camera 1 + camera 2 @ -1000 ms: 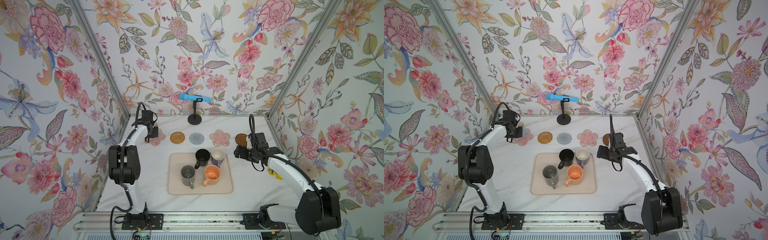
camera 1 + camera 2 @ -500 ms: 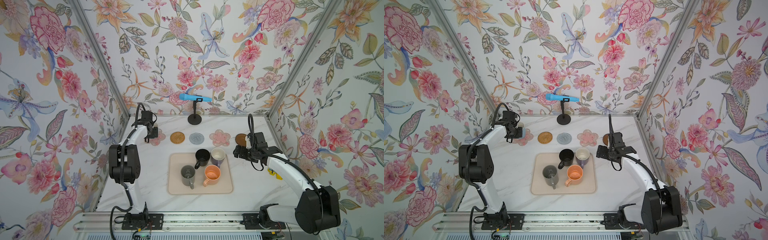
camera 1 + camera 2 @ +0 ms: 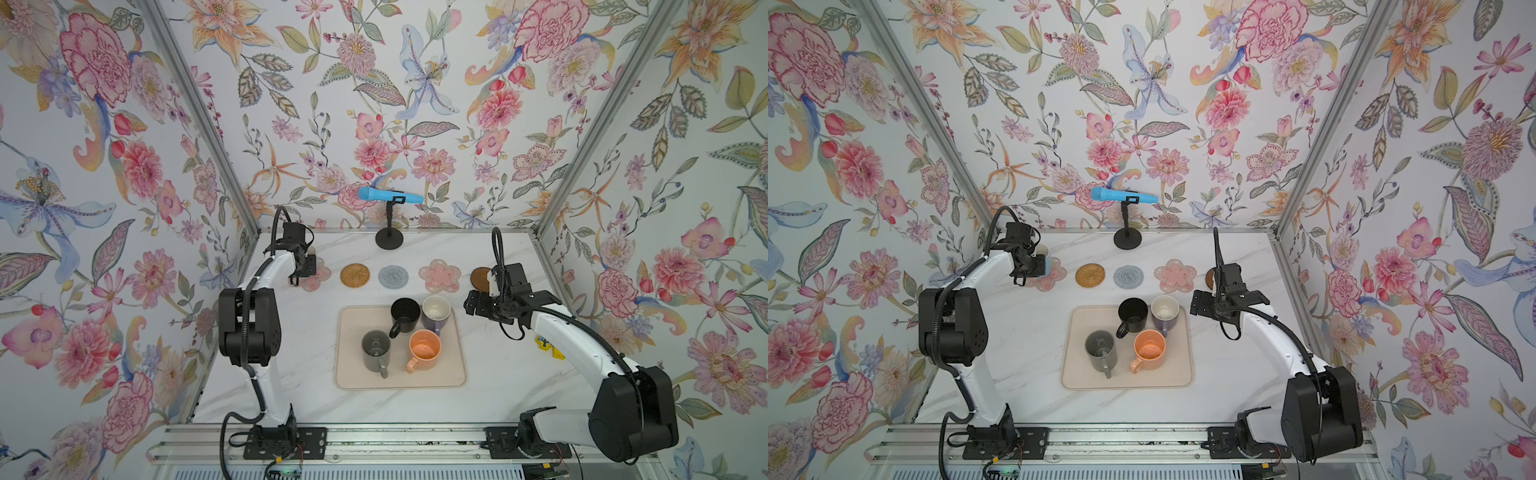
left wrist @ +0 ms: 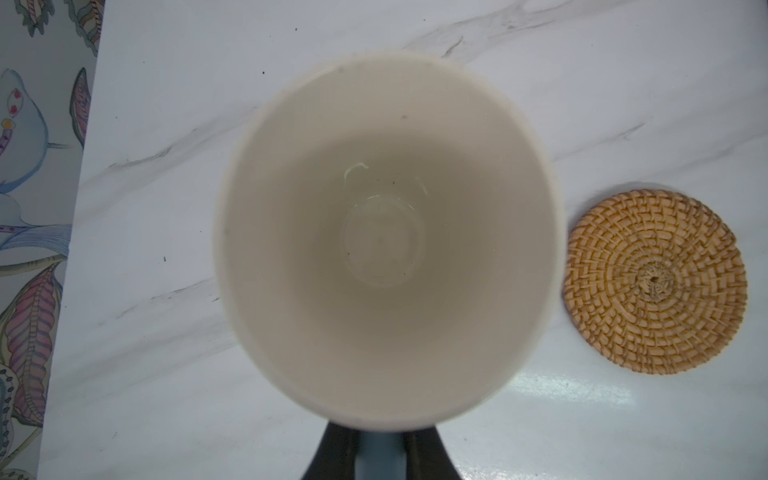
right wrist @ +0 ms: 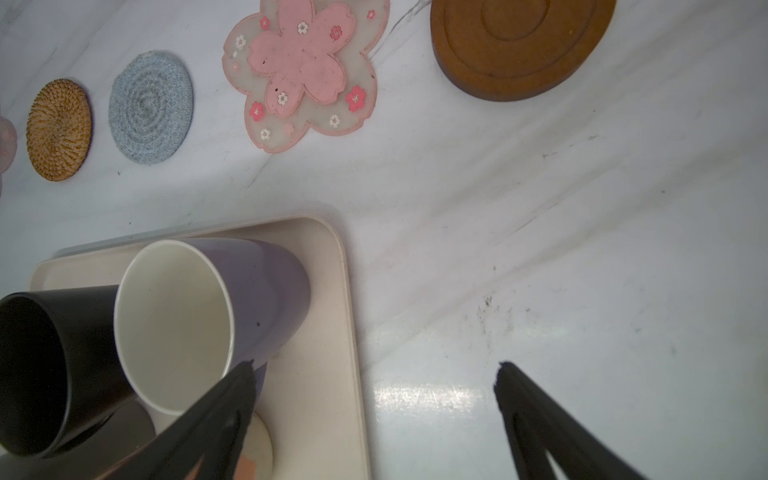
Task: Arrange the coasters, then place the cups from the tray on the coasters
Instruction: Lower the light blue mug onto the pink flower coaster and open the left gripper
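At the near middle of the table (image 3: 498,382), the tray (image 3: 353,374) holds four cups (image 3: 375,353); at its two o'clock the right gripper (image 5: 374,365) stands wide, empty, beside the purple mug (image 3: 436,311). Farther, at ten o'clock, the left gripper (image 4: 380,449) pinches the light blue mug (image 4: 382,232) by its handle over a pink flower coaster (image 3: 1057,274). The mug hides that coaster from the wrist view, so an off-centre release could leave it tilting

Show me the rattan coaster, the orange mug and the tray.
rattan coaster (image 3: 354,275): a top view, woven centre.
orange mug (image 3: 424,348): a top view, its inside.
tray (image 3: 452,374): a top view, bare corner.
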`<action>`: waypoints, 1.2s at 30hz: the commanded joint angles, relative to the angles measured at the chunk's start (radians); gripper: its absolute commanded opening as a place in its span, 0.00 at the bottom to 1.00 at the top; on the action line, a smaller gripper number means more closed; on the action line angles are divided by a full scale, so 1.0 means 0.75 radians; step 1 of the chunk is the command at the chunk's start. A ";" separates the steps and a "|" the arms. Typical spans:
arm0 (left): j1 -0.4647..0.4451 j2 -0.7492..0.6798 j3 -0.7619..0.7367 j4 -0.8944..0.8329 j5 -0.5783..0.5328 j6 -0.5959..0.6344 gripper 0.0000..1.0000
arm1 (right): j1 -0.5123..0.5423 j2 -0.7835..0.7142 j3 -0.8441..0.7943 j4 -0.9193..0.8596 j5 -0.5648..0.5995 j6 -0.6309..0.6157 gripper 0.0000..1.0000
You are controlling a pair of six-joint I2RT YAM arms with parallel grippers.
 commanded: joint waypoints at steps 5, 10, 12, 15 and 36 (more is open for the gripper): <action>0.019 0.006 -0.011 0.070 0.017 -0.023 0.00 | 0.012 0.012 0.034 -0.016 0.018 -0.005 0.92; 0.021 0.005 -0.027 0.075 0.023 -0.028 0.00 | 0.013 0.017 0.034 -0.014 0.018 -0.006 0.92; 0.021 0.003 -0.032 0.077 0.020 -0.028 0.00 | 0.013 0.020 0.034 -0.014 0.018 -0.006 0.92; 0.021 0.010 -0.037 0.077 0.020 -0.028 0.00 | 0.018 0.022 0.034 -0.013 0.018 -0.005 0.92; 0.021 0.004 -0.082 0.083 0.009 -0.036 0.27 | 0.030 0.027 0.044 -0.014 0.020 -0.007 0.92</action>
